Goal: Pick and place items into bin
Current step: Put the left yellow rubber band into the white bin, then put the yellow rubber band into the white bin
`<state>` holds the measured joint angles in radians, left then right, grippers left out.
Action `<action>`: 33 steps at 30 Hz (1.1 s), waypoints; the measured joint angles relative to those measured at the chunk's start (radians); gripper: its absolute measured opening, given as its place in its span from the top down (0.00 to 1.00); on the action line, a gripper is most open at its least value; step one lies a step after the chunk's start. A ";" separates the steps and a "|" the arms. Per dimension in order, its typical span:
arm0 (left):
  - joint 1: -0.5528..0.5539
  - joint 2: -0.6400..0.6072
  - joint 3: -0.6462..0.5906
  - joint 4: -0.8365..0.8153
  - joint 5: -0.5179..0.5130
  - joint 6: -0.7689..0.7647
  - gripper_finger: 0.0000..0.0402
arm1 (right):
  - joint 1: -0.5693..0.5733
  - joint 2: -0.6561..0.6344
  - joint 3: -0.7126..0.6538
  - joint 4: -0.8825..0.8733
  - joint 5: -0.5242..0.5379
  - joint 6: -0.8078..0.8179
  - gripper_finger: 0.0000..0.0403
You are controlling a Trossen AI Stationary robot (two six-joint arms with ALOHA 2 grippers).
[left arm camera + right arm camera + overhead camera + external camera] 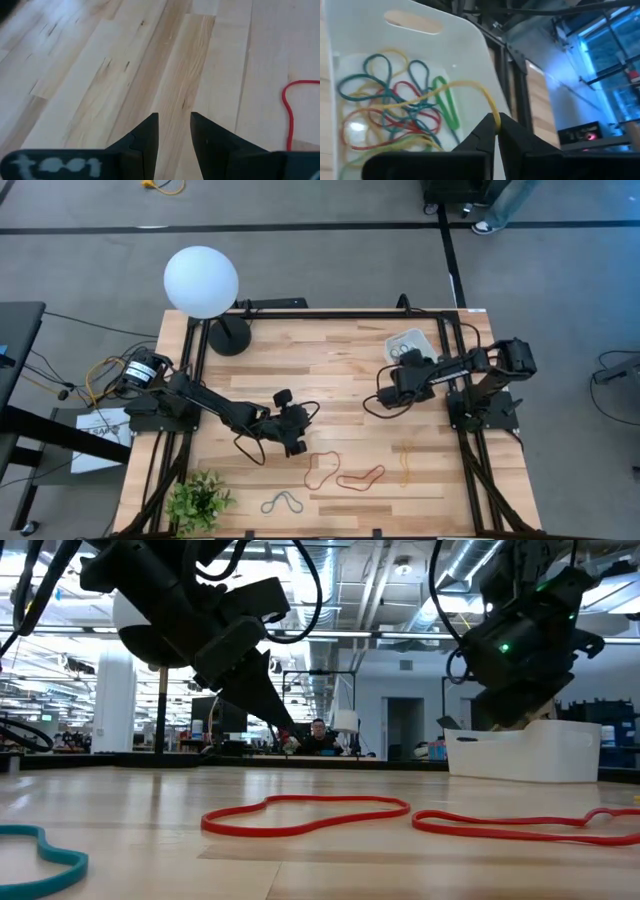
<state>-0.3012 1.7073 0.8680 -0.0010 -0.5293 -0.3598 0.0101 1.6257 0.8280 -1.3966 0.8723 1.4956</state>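
Wood tabletop (340,370) up close strewn with floppy, feather-light loops (345,478) best pinched mid-strand, left pincer (296,446) hovering apart nearby, farther off right pincer (496,122) clamped on yellow band (470,86) over white bin (424,336).

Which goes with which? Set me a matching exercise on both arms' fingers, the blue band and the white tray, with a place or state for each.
Things:
1. right fingers
2. left fingers
3. blue band
4. white tray

Places or states:
A. flat on the table beside the plant
B. holds a heap of coloured bands
C. open and empty above bare wood
D. shut on a yellow band

Pairs: 1-D, 2-C, 3-A, 4-B
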 joint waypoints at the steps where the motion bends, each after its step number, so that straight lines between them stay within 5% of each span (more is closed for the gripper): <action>1: 0.000 0.000 0.000 0.000 0.000 -0.002 0.74 | -0.005 0.000 0.000 0.013 -0.003 -0.001 0.96; 13: 0.000 0.000 0.000 0.000 0.000 -0.002 0.74 | -0.032 0.000 0.000 0.194 -0.043 -0.239 0.75; 20: 0.000 0.000 0.000 0.000 0.000 -0.002 0.74 | -0.002 0.000 0.000 0.203 -0.055 -0.275 0.73; 26: 0.000 0.000 0.000 0.000 0.000 -0.003 0.74 | 0.027 -0.002 0.001 0.196 -0.224 -0.372 0.73; 33: 0.000 -0.001 0.000 0.000 0.000 -0.002 0.74 | 0.062 -0.003 0.004 0.197 -0.160 -0.370 0.73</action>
<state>-0.3012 1.7065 0.8680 -0.0010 -0.5293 -0.3622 0.0723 1.6226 0.8321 -1.1996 0.7126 1.1251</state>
